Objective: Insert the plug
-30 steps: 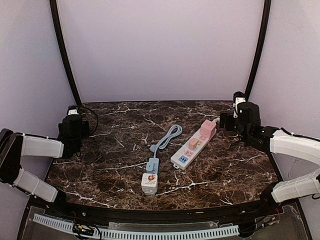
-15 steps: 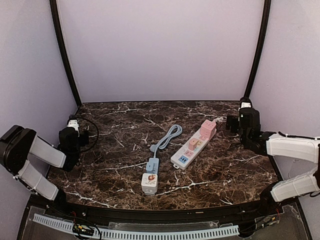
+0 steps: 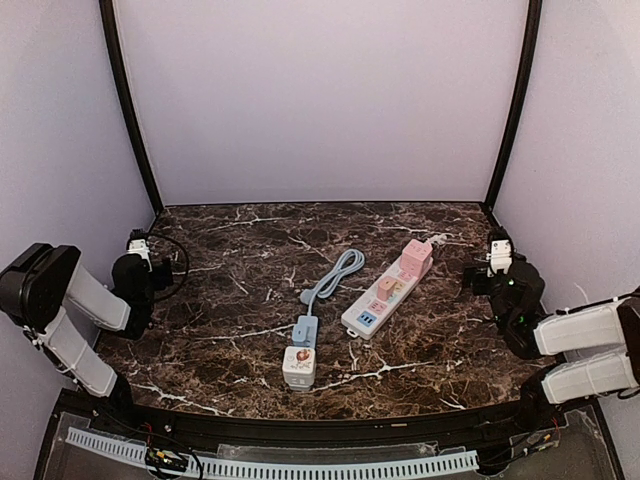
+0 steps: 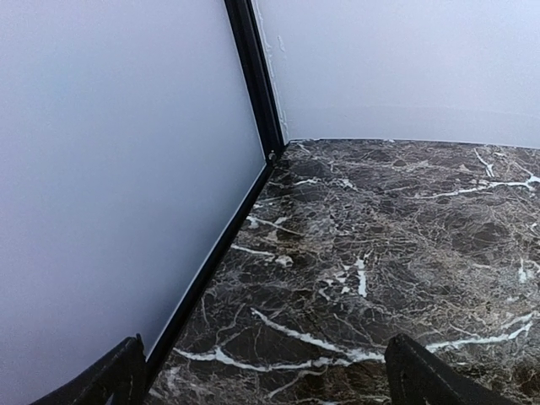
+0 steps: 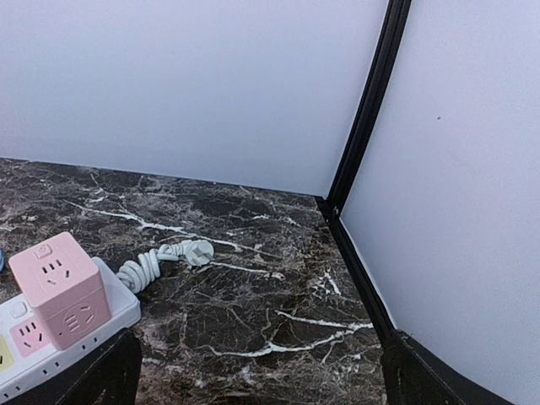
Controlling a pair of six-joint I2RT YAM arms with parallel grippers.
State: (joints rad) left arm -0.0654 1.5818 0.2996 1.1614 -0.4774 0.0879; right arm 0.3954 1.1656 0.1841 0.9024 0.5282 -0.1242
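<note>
Nearest the arm bases, the white cube adapter (image 3: 299, 366) sits on the marble table (image 3: 450, 340) with the blue plug (image 3: 305, 330) touching its far face; whether the pins are seated I cannot tell. Both pieces look light and loose, so a push from one side alone would likely skate them across the slick stone rather than mate them. The plug's grey-blue cable (image 3: 340, 272) curls away behind it and could tug the plug askew if lifted. Out at the table's edges, the left gripper (image 3: 140, 258) and the right gripper (image 3: 496, 262) hang with jaws spread wide and hold nothing, both well apart from the plug. The right arm's path inward crosses the white power strip (image 3: 372, 312). A low sweep there might knock its pink cube (image 3: 417, 258) or snag the coiled cord (image 5: 160, 260) beyond.
</note>
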